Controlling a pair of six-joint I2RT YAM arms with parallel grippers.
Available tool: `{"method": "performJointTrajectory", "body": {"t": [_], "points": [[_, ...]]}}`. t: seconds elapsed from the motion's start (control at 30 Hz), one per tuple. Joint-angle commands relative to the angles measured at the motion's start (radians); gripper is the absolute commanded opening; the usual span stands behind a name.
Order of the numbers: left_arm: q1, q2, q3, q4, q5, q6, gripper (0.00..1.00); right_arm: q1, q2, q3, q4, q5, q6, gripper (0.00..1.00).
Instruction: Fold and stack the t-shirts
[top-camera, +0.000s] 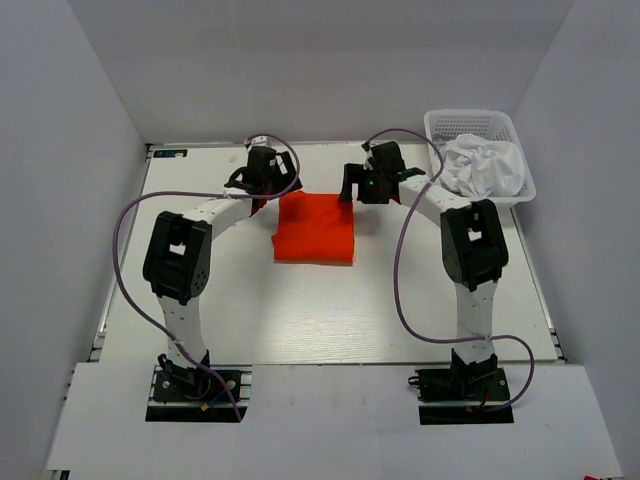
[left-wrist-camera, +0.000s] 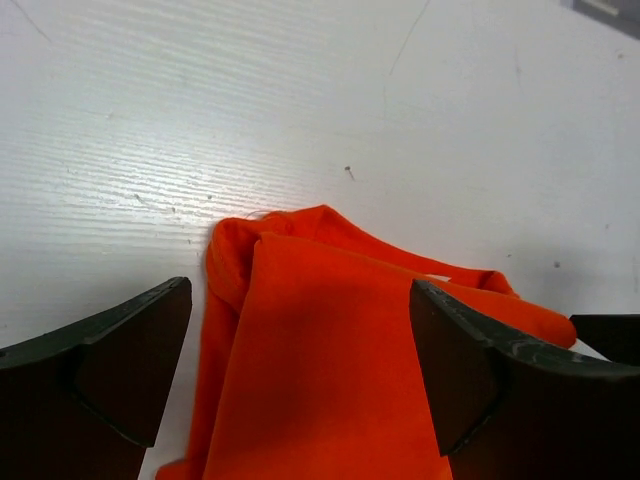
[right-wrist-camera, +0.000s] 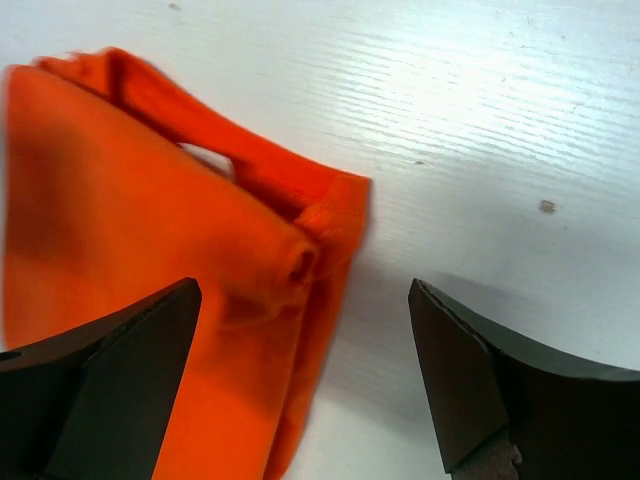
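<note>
We count two: orange shirt (top-camera: 315, 230) on the desk (top-camera: 300, 310), white shirt (top-camera: 486, 166) in one basket (top-camera: 470, 114) — both jaws wide, empty.

A white table (top-camera: 300, 310) sits enclosed by plain pale grey walls (top-camera: 60, 150).

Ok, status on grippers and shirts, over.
Left gripper open, right gripper open, both empty at the orange t-shirt, far corners. It's folded on table. White t-shirt crumpled in basket. Nothing blocking.
</note>
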Motion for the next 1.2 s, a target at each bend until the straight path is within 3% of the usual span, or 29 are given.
{"method": "performJointTrajectory", "body": {"t": [0.0,0.1,0.2,0.37,0.5,0.7,0.87,1.03,1.13,1.17], "points": [[-0.017,-0.116,-0.031,0.033,0.020,0.009,1.00,0.007,-0.171,-0.095,0.146,-0.046,0.017,0.90],[-0.017,-0.166,-0.111,0.114,0.150,-0.002,1.00,0.013,-0.251,-0.212,0.232,-0.154,0.017,0.90],[-0.017,-0.167,-0.132,0.161,0.174,-0.011,1.00,0.015,-0.248,-0.261,0.326,-0.236,0.026,0.90],[-0.017,-0.038,-0.084,0.200,0.220,0.000,1.00,0.006,-0.153,-0.241,0.465,-0.438,0.101,0.90],[-0.005,0.099,0.044,0.111,0.241,0.000,1.00,-0.010,-0.044,-0.142,0.479,-0.357,0.149,0.90],[0.006,0.171,0.044,0.102,0.214,-0.011,1.00,-0.083,0.124,-0.173,0.674,-0.427,0.377,0.90],[0.006,0.209,0.087,0.039,0.181,-0.020,1.00,-0.092,0.163,-0.140,0.644,-0.480,0.329,0.90],[0.006,0.128,0.087,0.080,0.192,-0.010,1.00,-0.085,0.067,-0.127,0.558,-0.450,0.211,0.90],[-0.003,0.042,0.118,0.059,0.163,0.064,1.00,-0.076,-0.055,-0.170,0.522,-0.413,0.148,0.90],[-0.003,0.022,0.118,0.059,0.163,0.157,1.00,-0.076,-0.079,-0.187,0.528,-0.397,0.138,0.90]]}}
